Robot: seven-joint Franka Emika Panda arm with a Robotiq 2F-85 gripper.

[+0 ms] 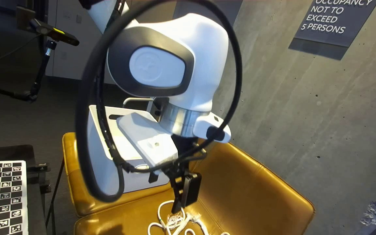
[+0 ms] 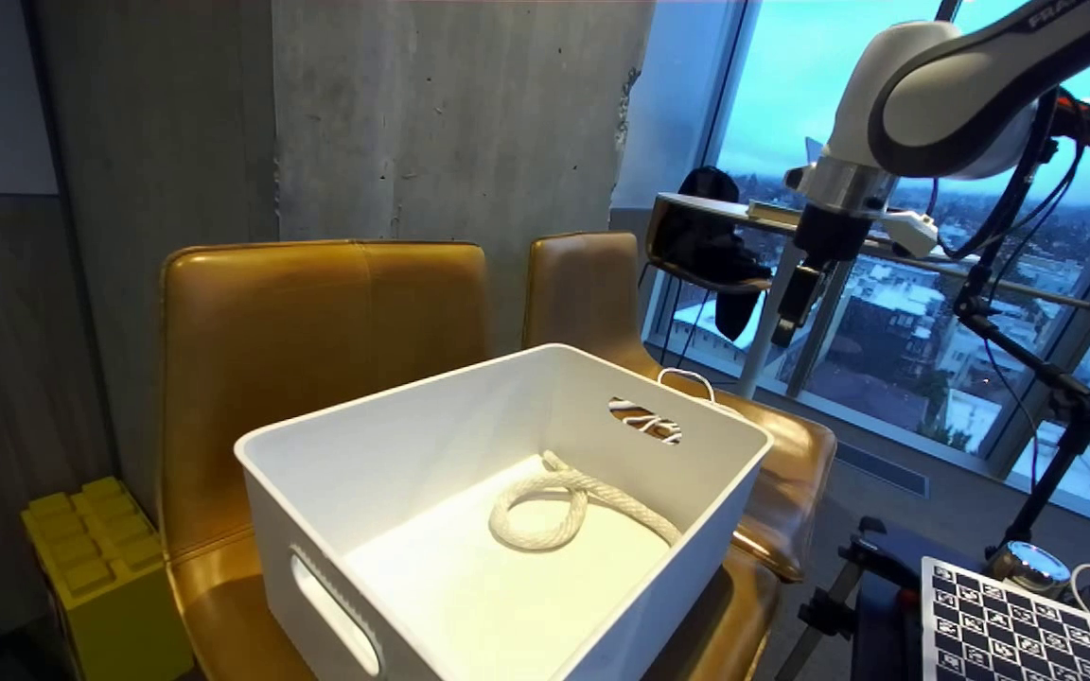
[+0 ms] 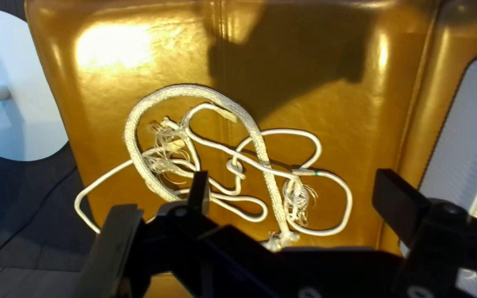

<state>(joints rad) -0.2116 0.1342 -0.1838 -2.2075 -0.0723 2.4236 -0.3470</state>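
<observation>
While frayed ropes (image 3: 272,186) loop across leather (image 3: 367,132), the end effector (image 3: 294,188) gapes.

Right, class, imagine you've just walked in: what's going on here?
A robot holds its open jaws above a chair, gripping nothing. Below them, pale ropes, some with frayed ends, lie tangled on the chair. Beside it, a bin stands on a second chair, with one thick rope lying looped inside.

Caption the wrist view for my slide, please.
Open gripper above white ropes, some with frayed ends, looped loosely across a golden-brown chair seat.
</observation>
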